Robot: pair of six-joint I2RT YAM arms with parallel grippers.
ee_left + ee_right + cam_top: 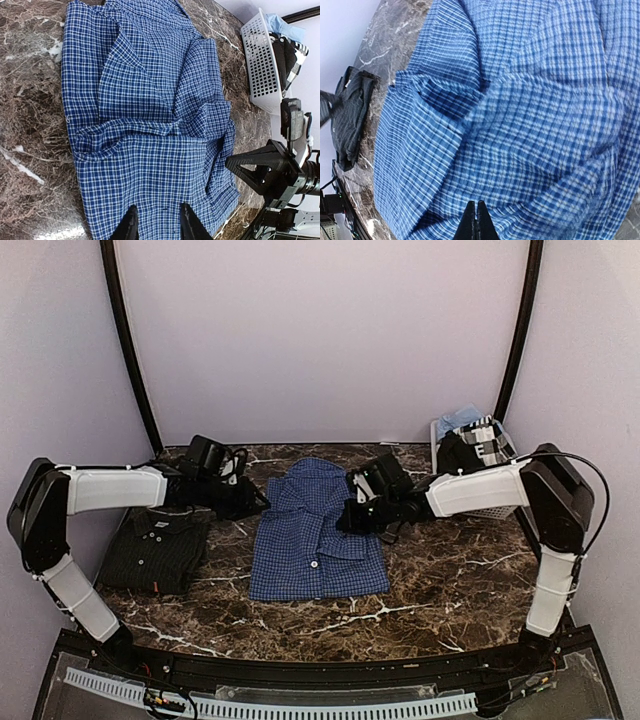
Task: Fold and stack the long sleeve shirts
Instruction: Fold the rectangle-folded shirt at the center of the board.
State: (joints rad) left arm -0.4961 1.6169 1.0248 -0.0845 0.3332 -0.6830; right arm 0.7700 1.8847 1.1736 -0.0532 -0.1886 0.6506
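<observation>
Tabletop [450, 580] of dark marble bears both shirts. The blue checked shirt [315, 540] lies mid-table, partly folded with loose ridges, and the dark shirt [155, 550] sits folded well to its left. The left gripper [158, 207] hovers with fingers parted over the blue shirt's left edge, gripping nothing that I can see. The right gripper [475, 205] is closed tight at the shirt's right edge; I cannot tell whether cloth is caught between its tips. If that pinch is thin or missed, a lift would likely slip and leave the fold undone. A one-sided pull could drag the shirt askew and spill its tucked sleeves.
</observation>
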